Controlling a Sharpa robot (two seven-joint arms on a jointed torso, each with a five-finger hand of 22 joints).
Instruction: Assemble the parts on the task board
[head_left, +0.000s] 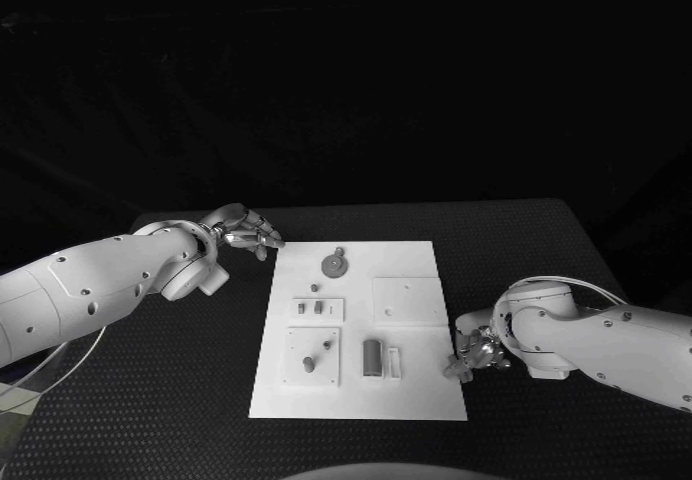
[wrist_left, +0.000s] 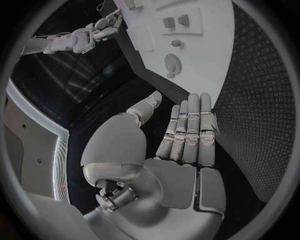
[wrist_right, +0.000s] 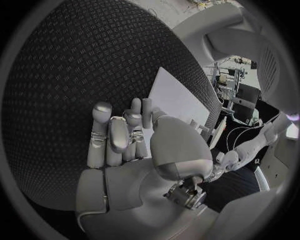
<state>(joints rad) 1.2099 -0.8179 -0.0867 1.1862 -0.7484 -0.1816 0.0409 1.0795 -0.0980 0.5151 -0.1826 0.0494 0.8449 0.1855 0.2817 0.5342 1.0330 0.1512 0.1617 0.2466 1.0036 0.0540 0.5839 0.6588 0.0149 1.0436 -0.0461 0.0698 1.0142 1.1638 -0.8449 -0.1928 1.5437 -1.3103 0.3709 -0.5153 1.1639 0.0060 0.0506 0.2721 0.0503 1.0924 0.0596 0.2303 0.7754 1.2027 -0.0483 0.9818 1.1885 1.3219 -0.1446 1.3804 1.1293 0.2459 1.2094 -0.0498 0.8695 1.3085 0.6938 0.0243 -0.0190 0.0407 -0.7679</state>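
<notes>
The white task board lies mid-table. On it are a round grey part, a small part, two small parts in a raised plate, loose parts on a lower plate, and an upright block. My left hand hovers off the board's far left corner, fingers straight and empty; beyond them lie the board and the round part. My right hand sits at the board's right edge near the front, holding a small grey cylinder, fingers stretched over the mat beside the board.
A blank square plate occupies the board's right half. Black textured mat surrounds the board. A white cable loops at the table's left front. My right hand also shows far off in the left wrist view.
</notes>
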